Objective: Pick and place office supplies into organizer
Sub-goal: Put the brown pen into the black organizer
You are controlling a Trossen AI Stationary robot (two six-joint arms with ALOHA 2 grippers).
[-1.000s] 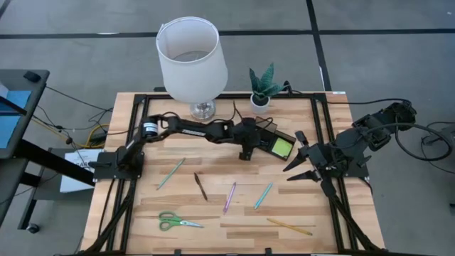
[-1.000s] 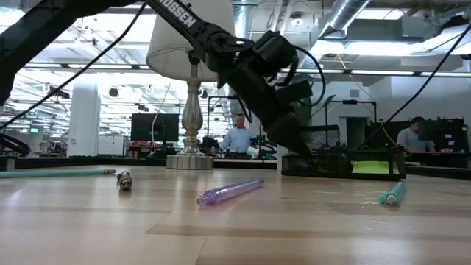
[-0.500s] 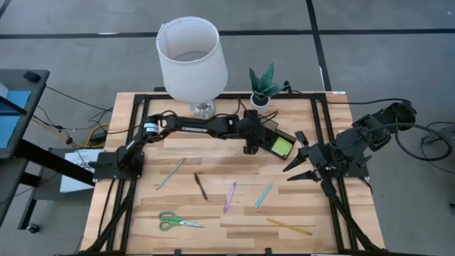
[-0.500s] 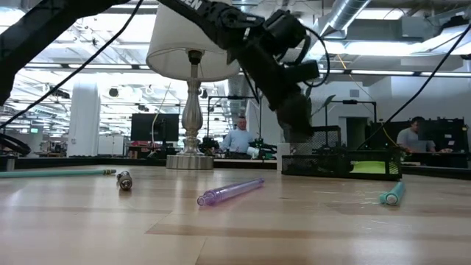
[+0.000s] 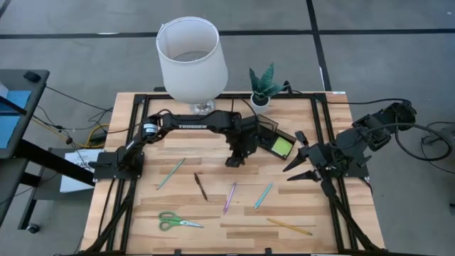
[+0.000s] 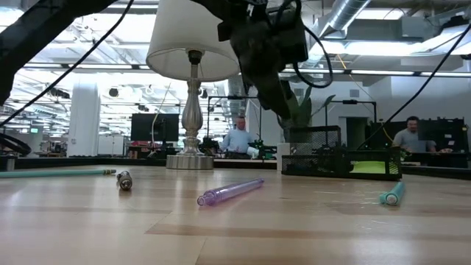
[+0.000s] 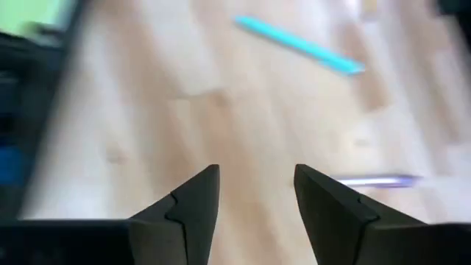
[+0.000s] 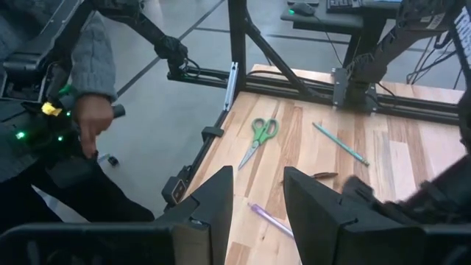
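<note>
The left end effector (image 5: 232,161), fingers apart and empty, hovers above the tabletop (image 5: 213,213) centre. The purple pen (image 5: 229,197) lies at its 6 o'clock, long axis running 12 to 6, nearer this arm. The right end effector (image 5: 302,168) waits apart, at 3 o'clock.

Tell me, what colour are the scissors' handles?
Green. The scissors show best in the high view, lying near the table's front edge.

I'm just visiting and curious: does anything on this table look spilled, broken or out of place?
Nothing looks spilled or broken. Pens and scissors lie scattered at odd angles on the table, not yet in the black organizer. The lamp and potted plant stand upright.
</note>
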